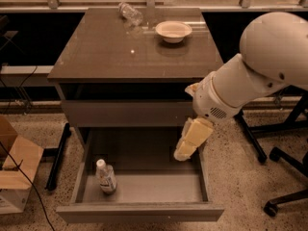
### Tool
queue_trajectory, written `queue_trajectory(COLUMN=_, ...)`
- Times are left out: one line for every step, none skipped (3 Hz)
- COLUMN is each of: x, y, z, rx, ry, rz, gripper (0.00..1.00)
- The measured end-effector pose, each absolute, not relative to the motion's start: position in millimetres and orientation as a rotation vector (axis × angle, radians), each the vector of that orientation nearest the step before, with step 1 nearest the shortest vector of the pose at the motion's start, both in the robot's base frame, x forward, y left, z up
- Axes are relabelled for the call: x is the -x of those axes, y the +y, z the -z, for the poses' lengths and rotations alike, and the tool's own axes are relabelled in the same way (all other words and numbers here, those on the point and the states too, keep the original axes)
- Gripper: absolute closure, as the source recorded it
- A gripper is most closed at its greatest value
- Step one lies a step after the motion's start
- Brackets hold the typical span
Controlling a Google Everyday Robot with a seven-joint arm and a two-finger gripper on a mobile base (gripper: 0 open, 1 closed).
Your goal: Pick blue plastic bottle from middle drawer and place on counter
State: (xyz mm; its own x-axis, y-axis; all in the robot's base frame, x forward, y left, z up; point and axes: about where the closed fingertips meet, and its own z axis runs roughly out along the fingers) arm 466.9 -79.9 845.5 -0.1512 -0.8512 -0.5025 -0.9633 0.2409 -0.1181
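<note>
The blue plastic bottle (106, 176), clear with a white cap and pale label, stands at the front left of the open middle drawer (139, 211). The drawer is pulled out below the counter (110, 52), a glossy brown-grey top. My gripper (185, 148) hangs from the white arm over the drawer's right side, well to the right of the bottle and above the drawer floor. It holds nothing that I can see.
A white bowl (173, 31) and an all-clear bottle (130, 13) lying on its side sit at the back of the counter. A cardboard box (14, 170) stands on the floor at left. Chair legs with wheels (276, 153) are at right.
</note>
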Motion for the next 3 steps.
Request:
queue_trajectory(x=-472.6, y=-52.7, z=-814.0, rx=1.651, ry=2.045, rz=-0.387, gripper=0.0)
queue_trajectory(x=-477.8, y=-20.3, z=-781.0, rx=1.646, ry=2.007, rz=-0.472, gripper=0.0)
queue_trajectory(x=-483.7, y=11.4, z=-751.4, rx=1.652, ry=1.968, rz=-0.543, gripper=0.0)
